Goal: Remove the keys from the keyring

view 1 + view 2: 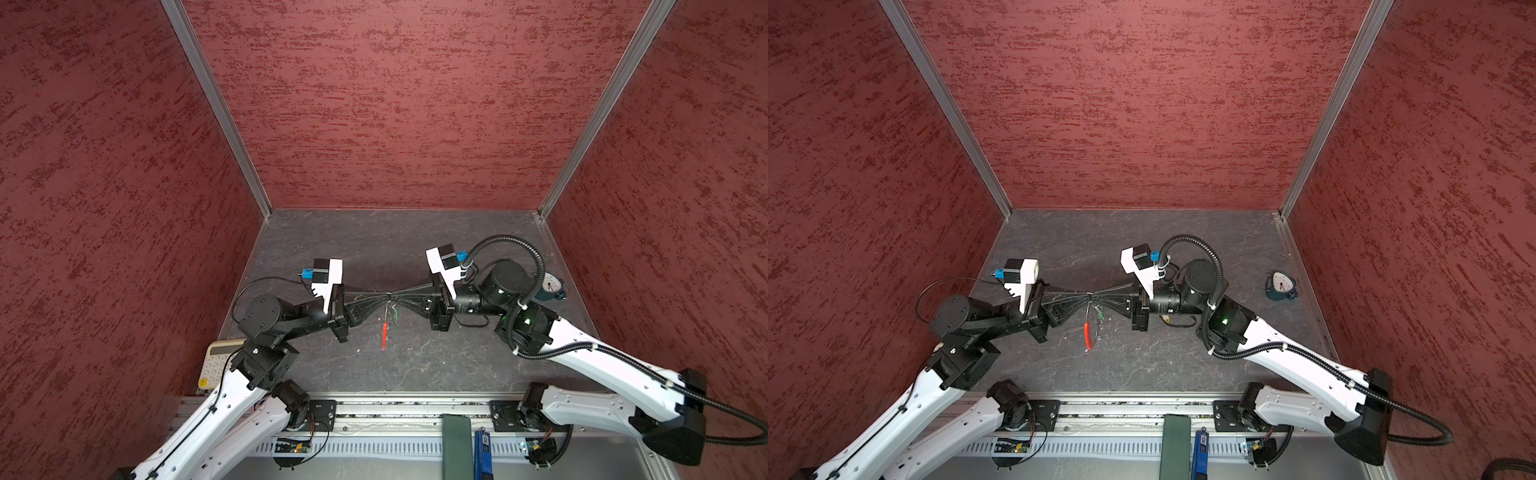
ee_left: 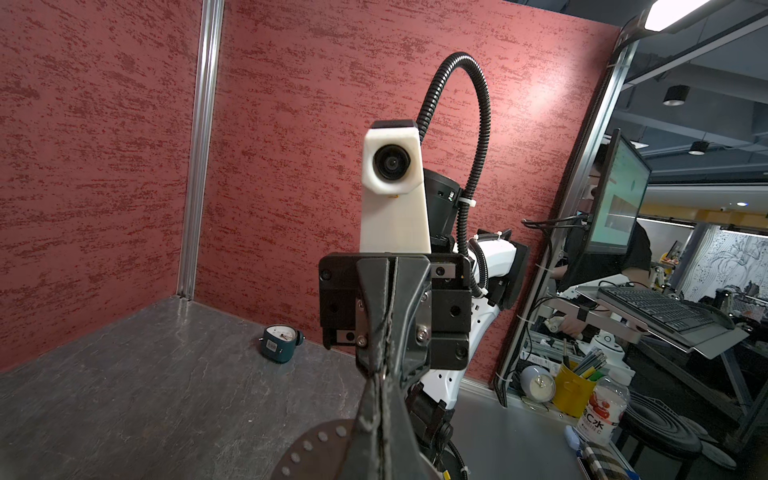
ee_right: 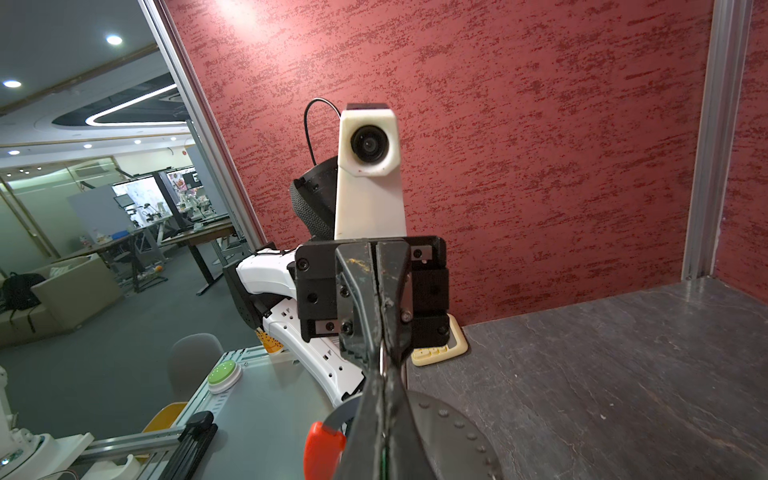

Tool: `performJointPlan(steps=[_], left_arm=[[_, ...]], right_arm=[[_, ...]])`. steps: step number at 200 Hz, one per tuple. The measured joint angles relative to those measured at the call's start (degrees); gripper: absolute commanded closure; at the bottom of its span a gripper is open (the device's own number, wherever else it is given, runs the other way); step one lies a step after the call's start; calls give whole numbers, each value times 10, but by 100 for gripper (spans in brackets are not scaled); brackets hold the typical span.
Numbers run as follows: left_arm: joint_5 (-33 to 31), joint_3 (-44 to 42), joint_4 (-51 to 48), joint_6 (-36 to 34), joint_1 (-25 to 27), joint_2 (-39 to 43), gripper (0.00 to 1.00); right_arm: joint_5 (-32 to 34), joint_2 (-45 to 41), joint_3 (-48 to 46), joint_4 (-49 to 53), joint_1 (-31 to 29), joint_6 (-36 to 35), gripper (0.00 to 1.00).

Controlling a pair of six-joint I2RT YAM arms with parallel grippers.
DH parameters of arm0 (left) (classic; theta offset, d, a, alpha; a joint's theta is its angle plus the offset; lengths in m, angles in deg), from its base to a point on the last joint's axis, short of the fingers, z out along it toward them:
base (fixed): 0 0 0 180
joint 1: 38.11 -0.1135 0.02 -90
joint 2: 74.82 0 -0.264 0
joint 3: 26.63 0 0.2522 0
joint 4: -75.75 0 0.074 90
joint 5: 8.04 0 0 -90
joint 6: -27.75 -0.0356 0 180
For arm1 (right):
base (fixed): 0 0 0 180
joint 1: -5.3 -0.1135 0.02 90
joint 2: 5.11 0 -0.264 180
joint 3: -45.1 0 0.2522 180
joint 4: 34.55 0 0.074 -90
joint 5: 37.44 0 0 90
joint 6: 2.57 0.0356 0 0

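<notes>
Red-sleeved keyring (image 1: 384, 334) hangs below the left gripper (image 1: 383, 296), fingers clamped on its wire — likely as an anchor. Right gripper (image 1: 395, 295) meets it tip-to-tip, fingers pinched closed — on what, unclear.

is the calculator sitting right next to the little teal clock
No: the calculator lies at the near left edge, while the teal clock stands far over on the right.

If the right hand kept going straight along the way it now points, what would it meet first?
The right hand would most likely meet the left hand at once: they point tip to tip, nearly touching, with the keyring hanging where they meet.
</notes>
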Motion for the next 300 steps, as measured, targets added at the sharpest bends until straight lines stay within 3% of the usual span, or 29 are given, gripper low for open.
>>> performJointPlan(steps=[17,45,68,146,186,300], left_arm=[[0,0,-3,2,0,0,100],[-2,12,-42,-3,-2,0,78],[-5,39,-90,-12,-4,0,70],[35,200,-359,-106,-6,-62,69],[59,226,-447,-144,-7,-105,76],[59,238,-506,-168,-6,-118,79]], right_arm=[[1,0,0,4,0,-1,100],[11,-5,10,56,0,-16,100],[23,-8,30,140,0,-37,100],[47,31,203,439,0,-131,100],[46,73,273,546,0,-165,100],[35,95,315,623,-2,-192,100]])
